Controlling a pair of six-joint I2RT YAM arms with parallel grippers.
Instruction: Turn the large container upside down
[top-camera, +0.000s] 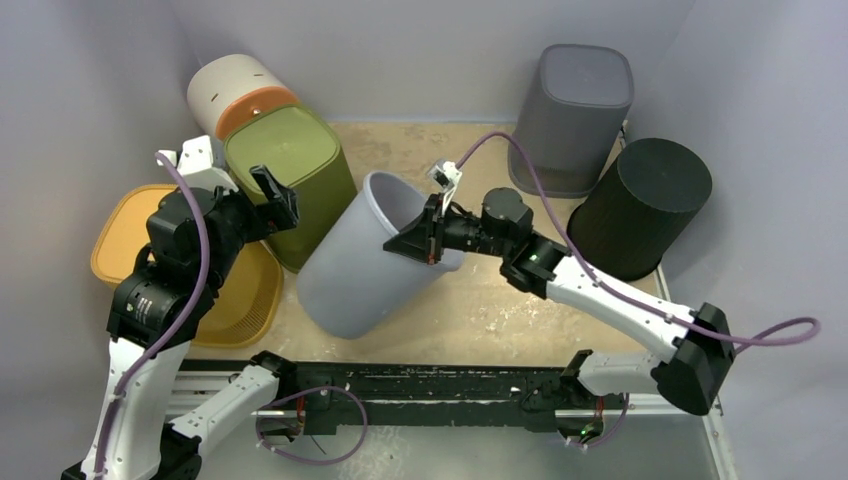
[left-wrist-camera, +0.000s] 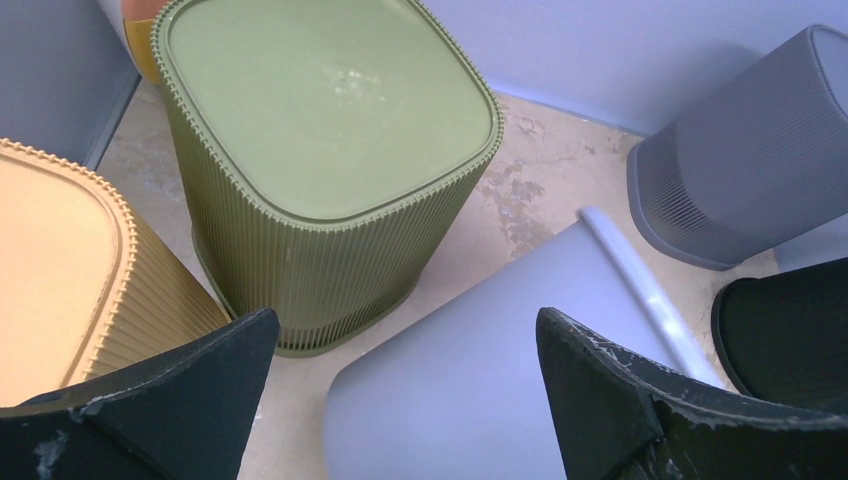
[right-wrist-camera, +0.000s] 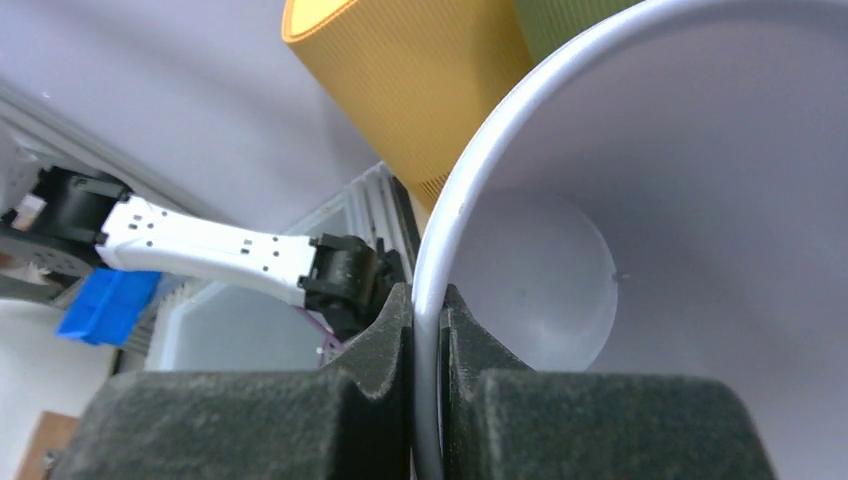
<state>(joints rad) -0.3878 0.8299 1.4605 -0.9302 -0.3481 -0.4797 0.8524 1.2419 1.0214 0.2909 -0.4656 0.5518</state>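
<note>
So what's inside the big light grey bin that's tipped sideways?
Nothing shows in the grey bin, only its bare wall and round bottom. The right gripper, pinching its rim, hides a small part.

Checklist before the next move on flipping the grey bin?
1. Grip: right jaws shut on rim, pinched between them: ok.
2. Tilt: grey bin leaning, mouth toward the right arm: ok.
3. Spare arm: left jaws open, off the grey bin: ok.
4. Clearance: green bin very close beside it, touching or not: cannot tell.
5. Support: base on the table or lifted: cannot tell.
</note>
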